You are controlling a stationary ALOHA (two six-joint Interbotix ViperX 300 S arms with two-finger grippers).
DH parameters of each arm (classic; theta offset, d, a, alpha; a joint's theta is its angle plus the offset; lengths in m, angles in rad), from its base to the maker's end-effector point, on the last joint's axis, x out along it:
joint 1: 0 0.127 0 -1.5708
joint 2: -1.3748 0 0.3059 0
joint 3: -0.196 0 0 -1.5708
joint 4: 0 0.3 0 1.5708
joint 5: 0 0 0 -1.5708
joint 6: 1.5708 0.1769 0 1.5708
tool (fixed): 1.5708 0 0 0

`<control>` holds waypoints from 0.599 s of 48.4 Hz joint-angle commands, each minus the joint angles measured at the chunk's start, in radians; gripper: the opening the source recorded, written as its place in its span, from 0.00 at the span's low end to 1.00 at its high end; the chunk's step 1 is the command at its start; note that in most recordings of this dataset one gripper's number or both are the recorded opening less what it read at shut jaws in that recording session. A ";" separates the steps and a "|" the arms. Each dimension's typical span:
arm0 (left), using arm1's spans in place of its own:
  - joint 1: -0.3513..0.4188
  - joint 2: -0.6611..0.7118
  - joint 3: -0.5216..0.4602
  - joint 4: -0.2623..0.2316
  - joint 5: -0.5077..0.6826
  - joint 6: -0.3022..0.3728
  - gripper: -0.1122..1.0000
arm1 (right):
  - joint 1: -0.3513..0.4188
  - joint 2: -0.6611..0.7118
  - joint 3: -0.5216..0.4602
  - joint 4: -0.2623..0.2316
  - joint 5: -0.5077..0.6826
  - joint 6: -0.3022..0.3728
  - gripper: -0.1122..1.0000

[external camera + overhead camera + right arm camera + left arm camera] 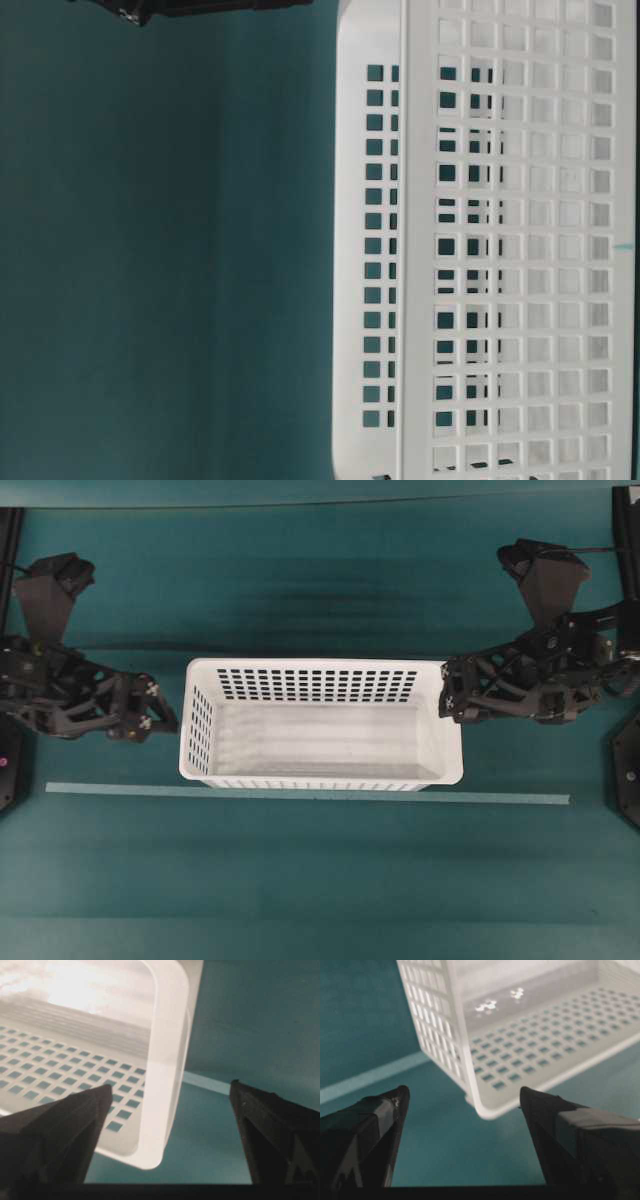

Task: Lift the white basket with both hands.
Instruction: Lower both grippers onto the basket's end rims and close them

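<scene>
The white basket stands in the middle of the teal table, long side across the overhead view, with nothing in it. My left gripper is just outside its left end wall, open. In the left wrist view the fingers are spread wide, and the basket's lower corner lies ahead between them, untouched. My right gripper is at the right end rim, open. In the right wrist view the rolled rim runs between the wide-apart fingers, one inside the basket, one outside.
A pale tape strip runs across the table just in front of the basket. Black arm bases stand at both side edges. The table-level view shows the basket's perforated wall and a bit of black arm at its top edge.
</scene>
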 commanded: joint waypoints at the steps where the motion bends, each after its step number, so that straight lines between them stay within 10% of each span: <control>1: 0.006 0.055 -0.028 0.003 -0.031 0.000 0.90 | 0.002 0.049 -0.020 0.012 -0.003 0.003 0.99; 29: 0.029 0.385 -0.032 0.003 -0.222 -0.005 0.90 | 0.017 0.275 0.000 0.049 -0.110 0.083 0.97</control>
